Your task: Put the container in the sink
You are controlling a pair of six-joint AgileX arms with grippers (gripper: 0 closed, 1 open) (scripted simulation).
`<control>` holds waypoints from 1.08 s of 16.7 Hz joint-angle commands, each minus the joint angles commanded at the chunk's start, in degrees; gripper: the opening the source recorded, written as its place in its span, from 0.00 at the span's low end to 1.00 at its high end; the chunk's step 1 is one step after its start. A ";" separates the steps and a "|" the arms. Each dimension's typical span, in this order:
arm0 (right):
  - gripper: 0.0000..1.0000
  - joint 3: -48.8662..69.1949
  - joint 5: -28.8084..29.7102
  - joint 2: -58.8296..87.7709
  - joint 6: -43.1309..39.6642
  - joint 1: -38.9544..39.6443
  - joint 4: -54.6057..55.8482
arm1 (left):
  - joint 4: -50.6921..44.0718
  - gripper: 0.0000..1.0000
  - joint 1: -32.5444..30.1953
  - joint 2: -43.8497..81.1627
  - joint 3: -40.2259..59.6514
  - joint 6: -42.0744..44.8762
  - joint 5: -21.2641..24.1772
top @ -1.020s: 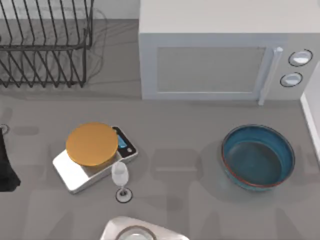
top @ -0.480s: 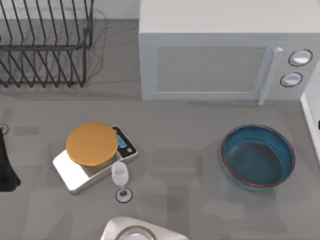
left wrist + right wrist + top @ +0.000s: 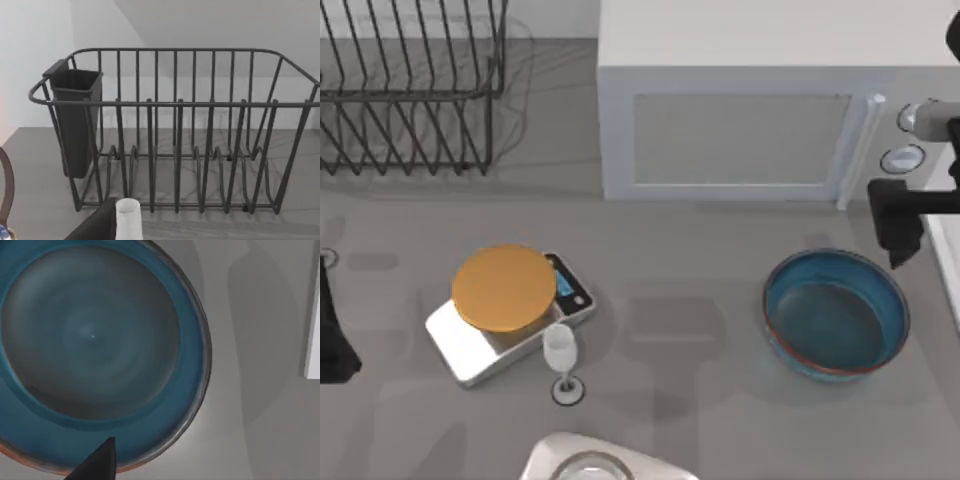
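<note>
The container (image 3: 835, 315) is a deep blue glazed bowl with a thin reddish-brown rim, standing upright on the grey counter at the right. My right gripper (image 3: 899, 232) hangs just behind the bowl's back right rim, in front of the microwave's right end, with nothing in it. From the right wrist view I look straight down into the empty bowl (image 3: 95, 340). The sink (image 3: 605, 462) is a pale metal basin cut off by the front edge, left of centre. My left gripper (image 3: 332, 335) rests at the far left edge.
A microwave (image 3: 750, 120) stands at the back. A wire dish rack (image 3: 410, 90) is at the back left, also facing the left wrist (image 3: 175, 130). A kitchen scale with an orange disc (image 3: 505, 288) and a small stemmed glass (image 3: 560, 355) stand between the bowl and the left arm.
My right arm has come in from the upper right and now hangs by the bowl's back right rim. The bowl, glass, scale and left arm have not moved.
</note>
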 joint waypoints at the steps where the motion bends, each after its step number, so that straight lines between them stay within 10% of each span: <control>1: 1.00 1.93 -0.04 2.24 0.38 0.36 -1.52 | 0.00 1.00 0.00 0.00 0.00 0.00 0.00; 18: 1.00 -8.93 -0.08 11.25 1.21 1.13 16.22 | 0.00 1.00 0.00 0.00 0.00 0.00 0.00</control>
